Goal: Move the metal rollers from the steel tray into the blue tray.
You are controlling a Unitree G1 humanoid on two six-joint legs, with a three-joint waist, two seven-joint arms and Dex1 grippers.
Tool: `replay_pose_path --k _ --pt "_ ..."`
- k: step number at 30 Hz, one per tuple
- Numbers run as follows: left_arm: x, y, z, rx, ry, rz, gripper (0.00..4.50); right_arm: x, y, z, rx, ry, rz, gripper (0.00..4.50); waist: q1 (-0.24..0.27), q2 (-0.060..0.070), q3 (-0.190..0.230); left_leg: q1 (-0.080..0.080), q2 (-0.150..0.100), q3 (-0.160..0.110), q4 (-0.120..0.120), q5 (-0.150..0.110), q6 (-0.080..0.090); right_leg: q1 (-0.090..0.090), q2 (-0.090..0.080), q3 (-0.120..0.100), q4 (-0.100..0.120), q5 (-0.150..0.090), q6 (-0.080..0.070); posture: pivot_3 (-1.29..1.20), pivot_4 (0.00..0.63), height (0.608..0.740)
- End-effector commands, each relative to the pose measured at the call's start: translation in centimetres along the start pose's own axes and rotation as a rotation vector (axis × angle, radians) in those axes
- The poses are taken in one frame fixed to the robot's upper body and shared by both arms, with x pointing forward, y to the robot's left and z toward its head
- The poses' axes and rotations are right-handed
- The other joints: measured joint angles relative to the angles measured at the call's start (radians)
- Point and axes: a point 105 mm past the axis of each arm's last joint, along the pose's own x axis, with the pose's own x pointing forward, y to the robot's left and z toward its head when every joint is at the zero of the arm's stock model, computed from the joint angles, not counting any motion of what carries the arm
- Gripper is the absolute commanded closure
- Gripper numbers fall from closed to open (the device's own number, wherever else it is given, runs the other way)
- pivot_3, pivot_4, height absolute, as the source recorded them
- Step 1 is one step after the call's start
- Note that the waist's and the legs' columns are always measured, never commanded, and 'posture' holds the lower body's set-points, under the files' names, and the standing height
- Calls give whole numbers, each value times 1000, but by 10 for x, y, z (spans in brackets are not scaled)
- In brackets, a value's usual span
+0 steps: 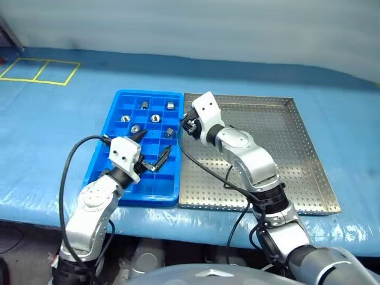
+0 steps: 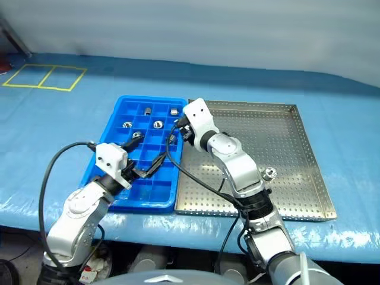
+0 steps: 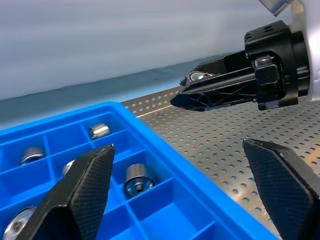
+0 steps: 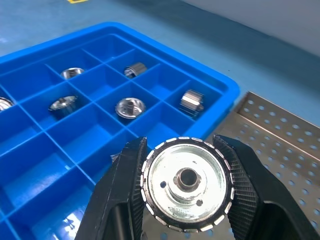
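You have the counter (image 1: 47,119) under its blue sheet, with the steel tray (image 1: 297,148) on the right and the blue tray (image 1: 119,113) just beside it on the left, long edges nearly touching. The steel tray's perforated floor looks bare, so in my judgement the roller in your right gripper (image 4: 186,200) is the last or nearly the last to move. Six or so metal rollers (image 1: 144,105) already sit in the far compartments of the blue tray, each in its own cell, as far as you can tell. The right jaws are clamped tight on one roller (image 4: 186,186), held over the seam between the trays, at the blue tray's far right corner. Your left gripper (image 1: 155,155) hovers over the near cells with its jaws spread wide and empty. Many near cells are free; mind the blue rim and the left fingers (image 3: 80,185) close by.
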Motion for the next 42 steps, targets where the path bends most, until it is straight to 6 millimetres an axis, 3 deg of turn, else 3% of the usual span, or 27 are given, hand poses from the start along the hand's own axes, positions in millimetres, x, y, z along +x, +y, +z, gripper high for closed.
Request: replay_pose_path --k 1,17,25,33,38,42 --pt "-10 3 16 30 -45 41 0 6 14 18 -18 -70 61 2774 17 0 0 0 0 0 0 0 0 0 0 0 0 0 0 463 150 740" --pt "-20 4 16 22 -18 89 0 22 45 -10 60 -4 180 2774 137 1 0 -1 -1 -2 -1 0 -2 -1 2 -4 0 -2 -2 508 150 740" --pt "-17 0 16 11 -18 68 0 23 41 -28 92 45 157 2774 179 1 0 -3 -1 0 -2 1 -3 -3 2 -5 0 -5 1 508 150 740" --pt "-10 -5 14 -4 -20 28 0 13 23 -29 96 38 86 121 209 1 0 -8 -1 2 -2 1 -3 -8 2 -5 0 -4 1 442 150 740" --pt "0 -11 15 -17 -29 -37 0 -9 -2 -6 98 -54 -27 20 203 1 0 -13 -1 1 1 1 -4 -12 2 -6 0 -1 -2 354 150 740" --pt "10 -21 13 -32 -21 -123 0 -41 -33 -5 118 -80 -209 20 188 1 0 -15 -2 0 1 1 -4 -12 2 -7 0 -1 -2 275 150 740"
